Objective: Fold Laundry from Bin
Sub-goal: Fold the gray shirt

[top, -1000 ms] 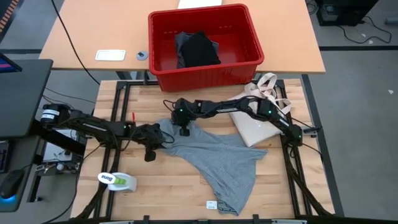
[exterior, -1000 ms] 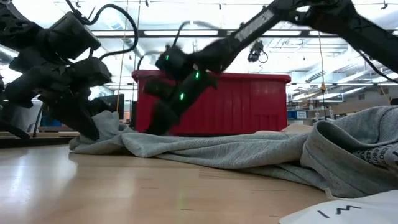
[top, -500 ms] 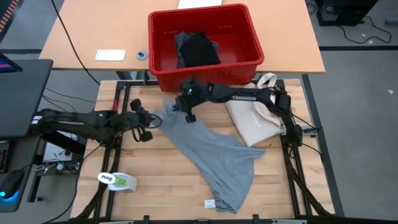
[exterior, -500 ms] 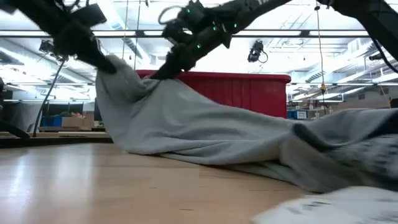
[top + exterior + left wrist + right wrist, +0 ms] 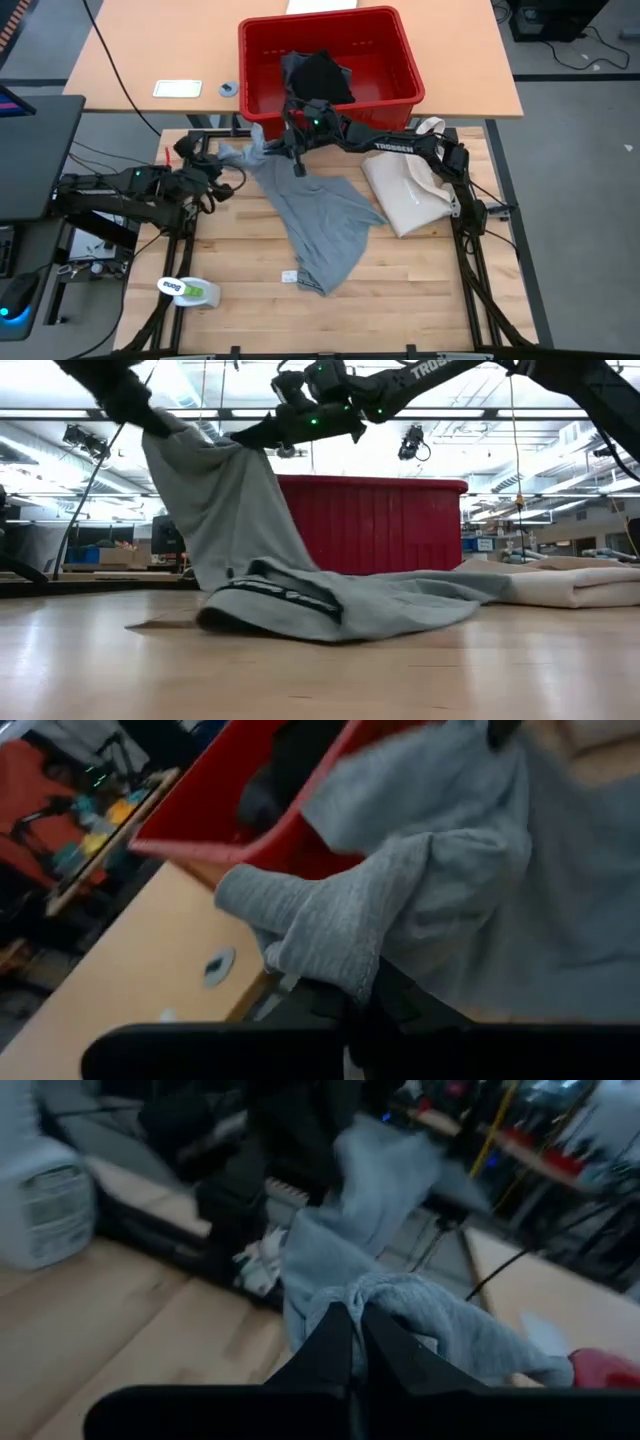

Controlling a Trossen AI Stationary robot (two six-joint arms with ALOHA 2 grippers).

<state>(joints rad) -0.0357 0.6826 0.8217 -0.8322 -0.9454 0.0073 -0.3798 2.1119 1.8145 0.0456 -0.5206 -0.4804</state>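
Both arms have hoisted the grey T-shirt (image 5: 318, 215) off the wood since a second ago. The left gripper (image 5: 222, 161) has swung out toward the table's left edge, the right gripper (image 5: 296, 160) back toward the red bin (image 5: 330, 112). The shirt's lower end has dragged inward, bunching up.

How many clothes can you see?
2. The grey T-shirt hangs from both pincers, its lower part trailing on the table. A black garment lies in the red bin; more may be hidden beneath it.

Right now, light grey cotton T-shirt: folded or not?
Not folded. The light grey T-shirt hangs bunched from both grippers, lower end crumpled on the table.
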